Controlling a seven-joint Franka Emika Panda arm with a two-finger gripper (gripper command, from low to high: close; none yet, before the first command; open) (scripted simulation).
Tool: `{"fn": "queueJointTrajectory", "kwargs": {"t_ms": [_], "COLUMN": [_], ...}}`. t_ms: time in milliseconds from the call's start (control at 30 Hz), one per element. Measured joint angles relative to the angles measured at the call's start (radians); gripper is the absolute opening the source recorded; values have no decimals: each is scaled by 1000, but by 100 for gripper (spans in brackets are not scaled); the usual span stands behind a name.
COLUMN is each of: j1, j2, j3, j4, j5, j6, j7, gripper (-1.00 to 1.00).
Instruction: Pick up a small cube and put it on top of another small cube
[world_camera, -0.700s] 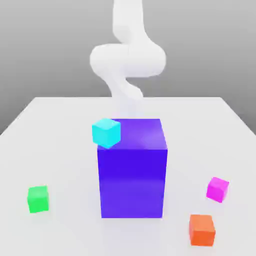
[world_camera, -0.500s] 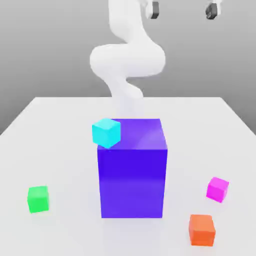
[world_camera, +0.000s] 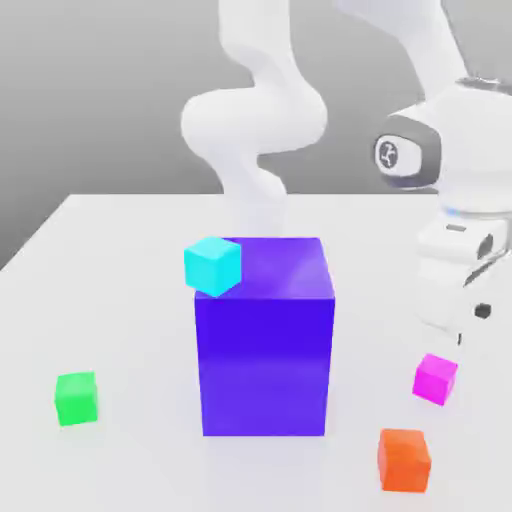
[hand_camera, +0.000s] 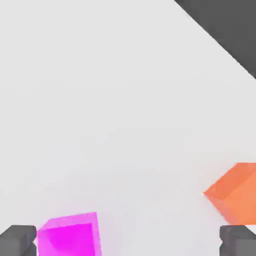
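The small magenta cube (world_camera: 435, 378) rests on the white table at the exterior view's right, beside the big blue-purple block (world_camera: 264, 340). My gripper (world_camera: 452, 338) hangs just above the cube, slightly to the exterior view's right of it. In the hand view the gripper (hand_camera: 127, 242) is open wide, its two dark fingertips (hand_camera: 17, 240) far apart with nothing between them. The magenta cube (hand_camera: 70, 235) lies close to one fingertip, off centre. Other small cubes are a cyan one (world_camera: 213, 265), a green one (world_camera: 76, 398) and an orange one (world_camera: 404, 460).
The cyan cube shows at the block's upper left corner in the exterior view. The orange cube (hand_camera: 235, 200) sits close to the magenta one, nearer the table's front edge. The green cube lies far off at the exterior view's left. The table's edge (hand_camera: 215, 40) shows in the hand view.
The arm has swung down from the top of the picture to the exterior view's right, bringing the hand low over the magenta cube. No cube has moved.
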Motion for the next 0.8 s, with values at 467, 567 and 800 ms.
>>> {"fn": "queueJointTrajectory", "kwargs": {"t_ms": [467, 567, 800], "j1": [146, 102, 19], "j2": [260, 175, -18], "j3": [-173, -116, -101], "j4": [31, 13, 5], "j5": [-183, -126, -32], "j6": [196, 129, -2], "j7": [130, 85, -48], "gripper": [-100, -100, -100]}}
